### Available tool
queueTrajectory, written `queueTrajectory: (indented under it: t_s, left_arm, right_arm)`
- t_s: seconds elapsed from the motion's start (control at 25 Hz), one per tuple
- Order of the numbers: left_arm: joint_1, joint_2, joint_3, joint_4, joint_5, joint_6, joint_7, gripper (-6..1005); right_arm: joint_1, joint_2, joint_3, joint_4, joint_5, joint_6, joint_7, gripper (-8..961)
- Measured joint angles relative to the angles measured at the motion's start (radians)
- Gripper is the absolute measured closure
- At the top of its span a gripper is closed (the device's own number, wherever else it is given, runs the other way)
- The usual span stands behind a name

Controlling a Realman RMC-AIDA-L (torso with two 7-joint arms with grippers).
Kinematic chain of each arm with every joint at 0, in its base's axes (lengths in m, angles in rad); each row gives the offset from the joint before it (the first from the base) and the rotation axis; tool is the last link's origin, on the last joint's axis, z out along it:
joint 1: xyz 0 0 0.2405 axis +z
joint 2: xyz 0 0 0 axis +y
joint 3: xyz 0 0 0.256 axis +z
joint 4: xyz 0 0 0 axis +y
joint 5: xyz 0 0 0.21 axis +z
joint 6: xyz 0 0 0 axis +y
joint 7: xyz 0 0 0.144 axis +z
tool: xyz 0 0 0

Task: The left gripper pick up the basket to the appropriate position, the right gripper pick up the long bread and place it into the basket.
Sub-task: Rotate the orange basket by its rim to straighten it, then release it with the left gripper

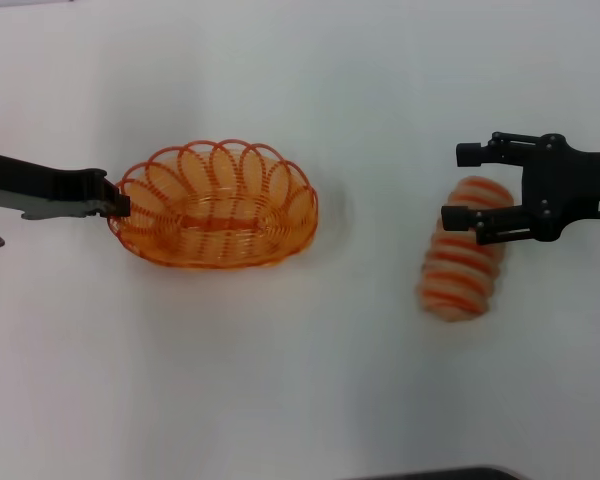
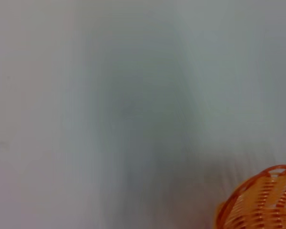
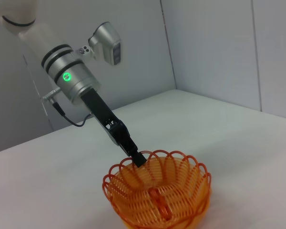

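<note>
Left gripper pinching the basket rim; right gripper spread, only one finger over the long bread.

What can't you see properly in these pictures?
- Left gripper: its fingers meet the basket rim, and no view shows whether they grip it.
- Long bread: head view, part hidden behind the right gripper.
- Basket: left wrist view, cut off at the corner.

The basket at centre left is orange looped wire, the long bread at right is cream with orange-brown cross stripes, both grippers are black, and the table is white.
</note>
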Motion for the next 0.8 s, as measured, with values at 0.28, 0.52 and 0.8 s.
queueTrajectory:
  t_s: [0.28, 0.52, 0.8]
  left_arm:
    - [0.013, 0.003, 0.031, -0.009, -0.025, -0.012, 0.002, 902]
    - [0.012, 0.004, 0.045, -0.015, -0.026, -0.012, 0.001, 893]
    - [0.031, 0.007, 0.045, -0.003, -0.093, 0.005, 0.058, 661]
  right_arm:
    - [-0.003, 0.007, -0.001, 0.0, -0.003, 0.001, -0.001, 12]
    - [-0.006, 0.009, 0.0, 0.0, 0.0, 0.008, -0.001, 12]
    - [-0.004, 0.018, 0.008, 0.0, 0.0, 0.01, 0.002, 11]
